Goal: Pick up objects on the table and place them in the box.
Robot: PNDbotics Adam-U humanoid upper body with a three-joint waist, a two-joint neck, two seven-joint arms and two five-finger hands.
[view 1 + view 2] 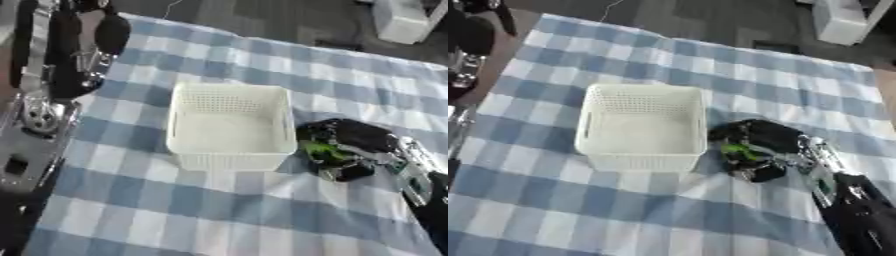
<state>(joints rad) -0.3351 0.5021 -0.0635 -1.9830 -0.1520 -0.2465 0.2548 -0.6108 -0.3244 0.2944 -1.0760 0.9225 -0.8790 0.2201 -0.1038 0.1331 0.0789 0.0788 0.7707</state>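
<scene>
Right hand (pixel 754 145) curled round a green object (pixel 735 150) on the cloth (pixel 667 215) | just right of the white box (pixel 642 125), touching its side | left arm (pixel 61 55) at far left, fingers unclear

Your right hand (pixel 763 145) reads as glossy black, its fingers dark and rounded. Behind it, your right forearm (pixel 824 170) shows silver metal with a small greenish patch, then widens into a black casing. Your left arm (pixel 52 60) is black shells over silver joints, round silver hub below.
</scene>
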